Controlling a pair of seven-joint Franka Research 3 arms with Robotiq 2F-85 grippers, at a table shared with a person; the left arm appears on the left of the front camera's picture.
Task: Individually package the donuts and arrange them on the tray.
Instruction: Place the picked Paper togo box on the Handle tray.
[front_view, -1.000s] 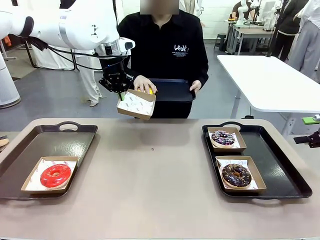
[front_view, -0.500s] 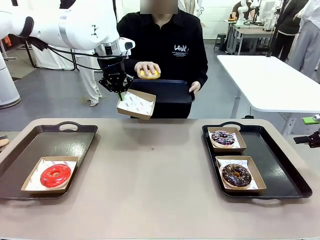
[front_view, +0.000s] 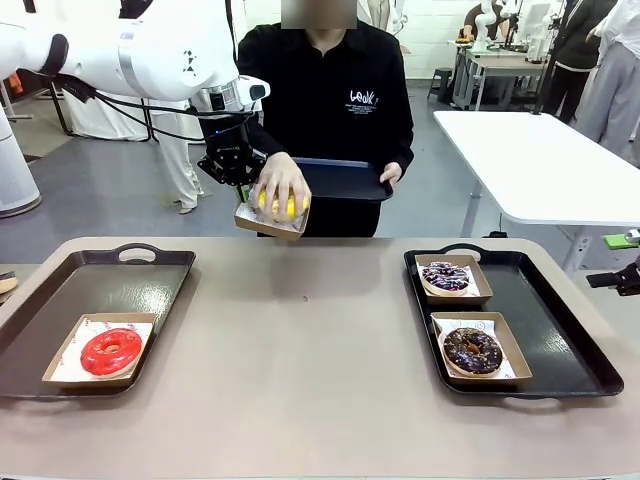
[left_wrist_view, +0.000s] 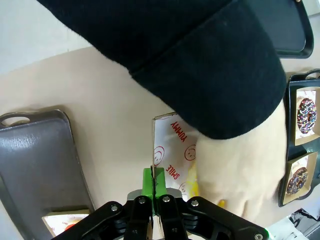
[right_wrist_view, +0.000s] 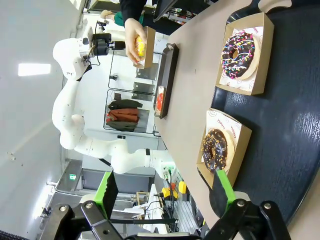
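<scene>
My left gripper hangs above the table's far edge, shut on the wall of a paper-lined cardboard box; its green pads pinch that wall. A person's hand presses the yellow-topped donut into this box. The red donut lies boxed on the left tray. On the right tray sit the purple-white sprinkled donut and the chocolate sprinkled donut, each in its box. My right gripper is open beside that tray, holding nothing.
The person stands at the far side and holds a dark tray in the other hand. A white table stands at the back right. Bare tabletop lies between the two trays.
The person's hand lifted the yellow-topped donut off their own tray, then brought it down into the box my left gripper holds. Neither arm has moved.
</scene>
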